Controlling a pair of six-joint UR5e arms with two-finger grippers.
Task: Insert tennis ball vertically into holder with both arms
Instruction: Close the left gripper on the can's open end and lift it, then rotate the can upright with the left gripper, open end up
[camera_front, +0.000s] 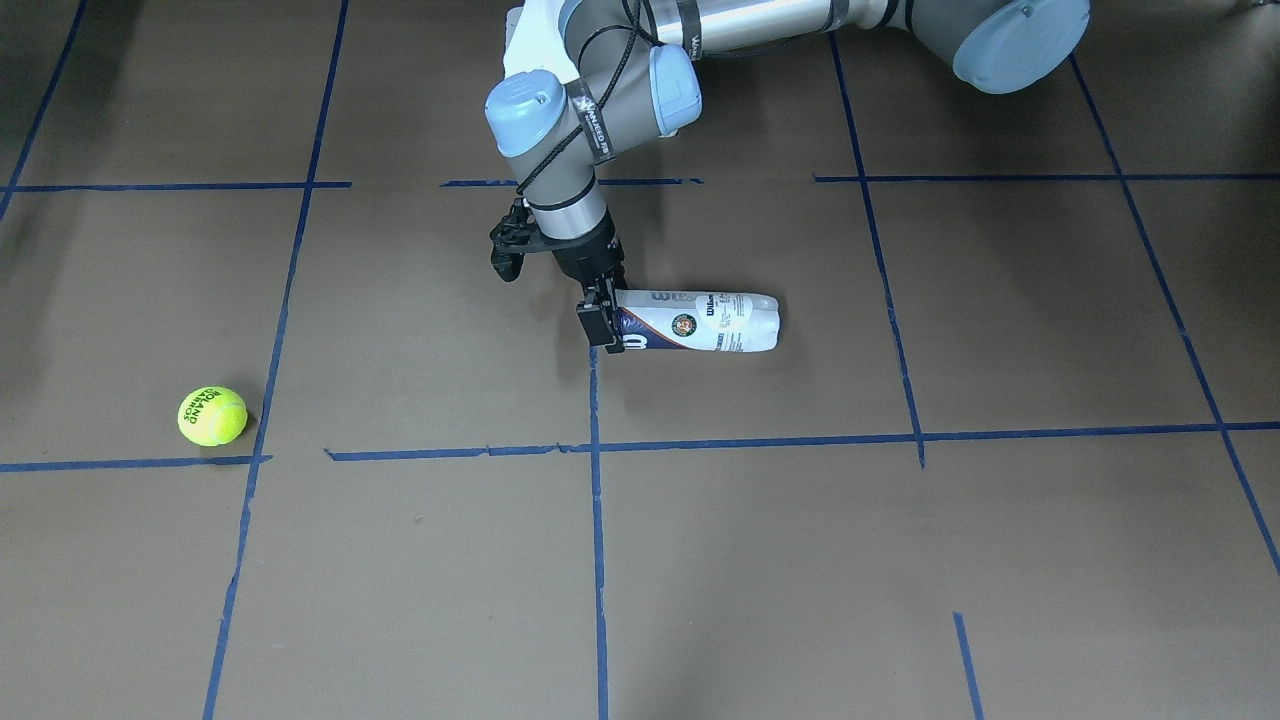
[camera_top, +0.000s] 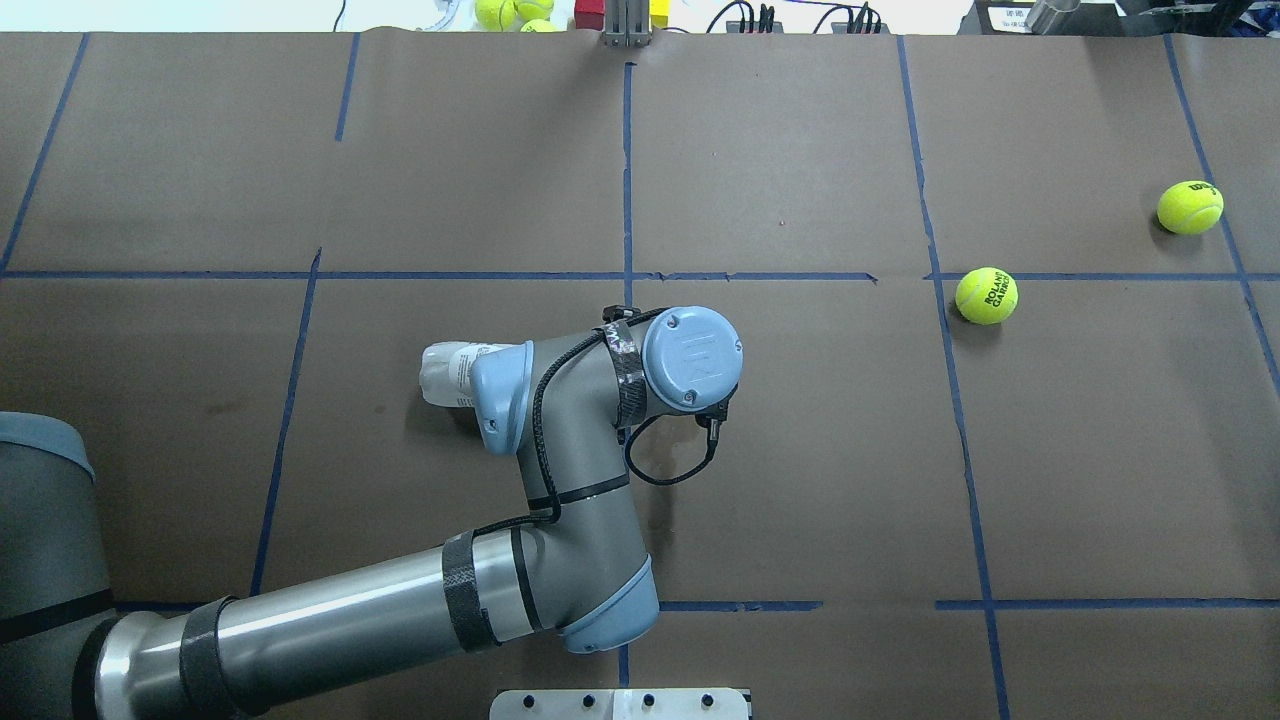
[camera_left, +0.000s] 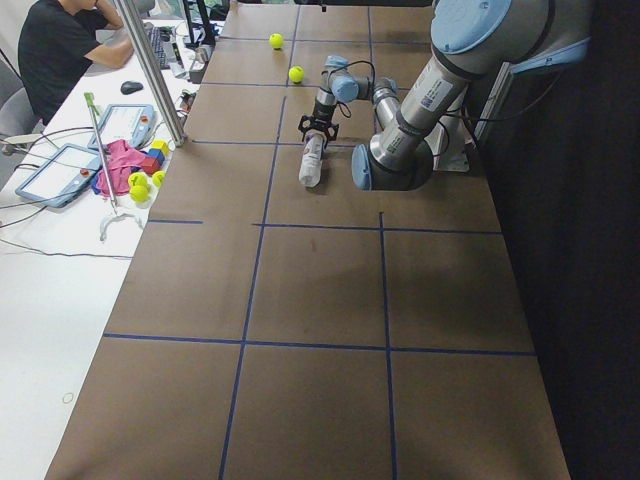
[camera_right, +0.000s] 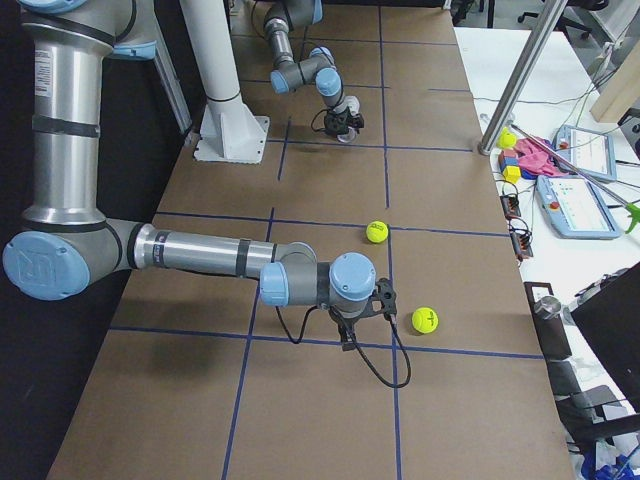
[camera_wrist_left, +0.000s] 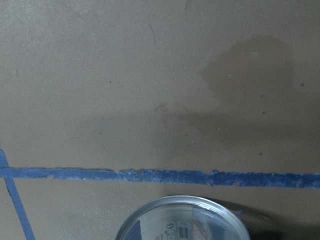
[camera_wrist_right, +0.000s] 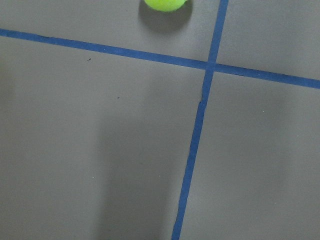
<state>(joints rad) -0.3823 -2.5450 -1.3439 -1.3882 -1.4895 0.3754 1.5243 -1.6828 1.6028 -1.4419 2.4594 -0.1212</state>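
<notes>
The holder (camera_front: 700, 322) lies on its side near the table's middle, label up. It also shows in the overhead view (camera_top: 447, 375), mostly hidden under the left arm. My left gripper (camera_front: 600, 322) points down, its fingers still wide open and starting to close around the holder's end. The left wrist view shows only the holder's round rim (camera_wrist_left: 182, 222). The tennis ball (camera_front: 212, 415) with the lettering rests on the table to my right (camera_top: 986, 295), apart from both grippers. My right gripper (camera_right: 385, 297) hangs above the table near a second ball (camera_right: 424, 320); I cannot tell whether it is open.
The second yellow ball (camera_top: 1190, 207) lies at the far right and shows at the top of the right wrist view (camera_wrist_right: 165, 4). Blue tape lines (camera_front: 597, 520) grid the brown table. More balls (camera_top: 505, 12) and blocks sit beyond the far edge. An operator (camera_left: 60, 50) sits there.
</notes>
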